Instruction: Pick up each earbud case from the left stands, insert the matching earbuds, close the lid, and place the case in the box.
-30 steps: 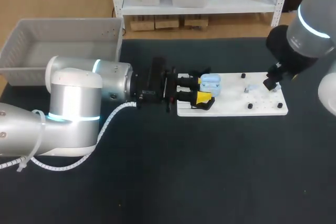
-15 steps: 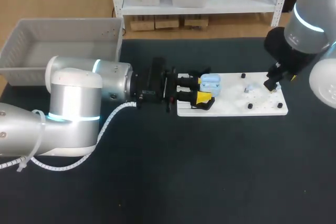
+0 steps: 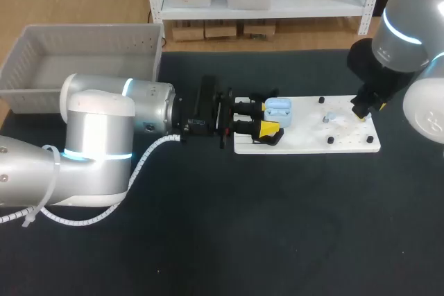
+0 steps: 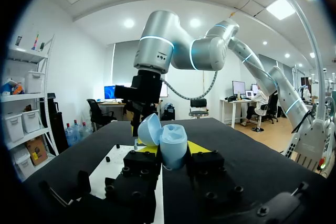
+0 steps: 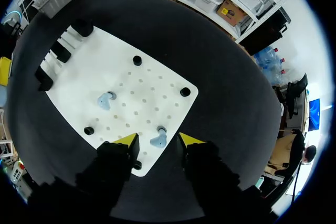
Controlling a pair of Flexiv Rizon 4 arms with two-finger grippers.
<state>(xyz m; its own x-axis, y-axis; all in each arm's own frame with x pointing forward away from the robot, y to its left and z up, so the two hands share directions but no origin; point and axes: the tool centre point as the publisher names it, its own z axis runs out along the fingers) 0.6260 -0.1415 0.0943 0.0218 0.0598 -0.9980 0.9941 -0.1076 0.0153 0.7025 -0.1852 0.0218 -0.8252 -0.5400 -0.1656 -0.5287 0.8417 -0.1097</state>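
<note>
From above, my left arm is coming in from the left side and lying low over the black table (image 3: pixel 277 227). My left gripper (image 3: pixel 272 120) is pinching the light blue earbud case (image 3: pixel 279 109) over the left end of the white board (image 3: pixel 305 142). The grey box (image 3: pixel 90 32) is standing at the far left corner of the table, well apart from the case. My right gripper (image 3: pixel 361 111) is hanging over the right end of the board; from here I cannot tell how its fingers are standing. The first earbud (image 3: pixel 331 116), pale blue, is lying on the board between the case and my right gripper.

In my left wrist view, the case (image 4: pixel 173 142) is standing upright between my yellow fingertips (image 4: pixel 198 146), which are pressing it from two sides. Its lid (image 4: pixel 148 129) is open and is tilting to one side. Ahead of the case, my right arm is reaching down, and its gripper (image 4: pixel 137 121) is hanging over the far part of the board (image 4: pixel 113 174).

In my right wrist view, my right gripper (image 5: pixel 158 141) is looking straight down on the board (image 5: pixel 152 82), and its fingers are spread. The second earbud (image 5: pixel 157 139) is lying on the board between them, and neither finger seems to be touching it. The first earbud (image 5: pixel 106 99) is lying nearer to the black stands (image 5: pixel 60 51) at the far end. Small black pegs (image 5: pixel 185 92) are standing around both earbuds.
</note>
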